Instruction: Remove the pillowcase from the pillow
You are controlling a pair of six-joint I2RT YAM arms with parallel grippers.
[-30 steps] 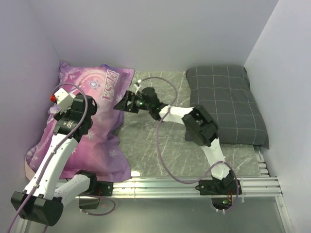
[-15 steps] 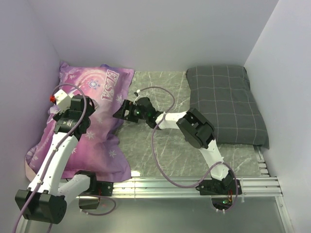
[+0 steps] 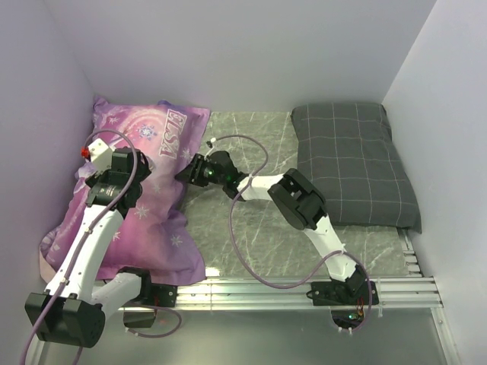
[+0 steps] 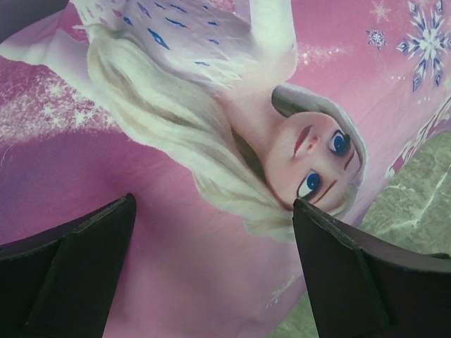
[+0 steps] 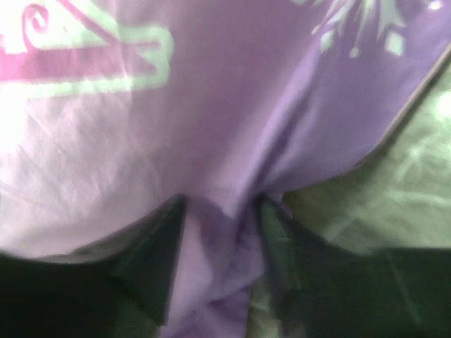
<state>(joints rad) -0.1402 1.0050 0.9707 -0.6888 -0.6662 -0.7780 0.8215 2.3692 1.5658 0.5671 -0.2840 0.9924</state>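
Left jaws: spread wide, dark fingers far apart, nothing between them; poised over the printed face of a fair-haired woman on the cover

Right jaws: part-way in, set astride a raised fold of purple cloth that fills the gap between the two dark fingers; creases run into the fold; whether it is firmly pinched cannot be told

Soft purple-pink fabric pillowcase with white snowflake prints and lettering: plump and filled, lying along the left side of the worktop, its far end in the back left corner against the pale wall, its near end close to the left arm's base. The right jaws meet it at its right-hand edge, just below the lettering, where cloth gives way to the mat. The pillow within is covered from sight

Dark grey checked pillow: flat on the right side of the worktop, against the right wall, well apart from the pillowcase

Worktop, grey-green marbled mat: bare strip between the two cushions, crossed by the outstretched right arm and its looping purple cable
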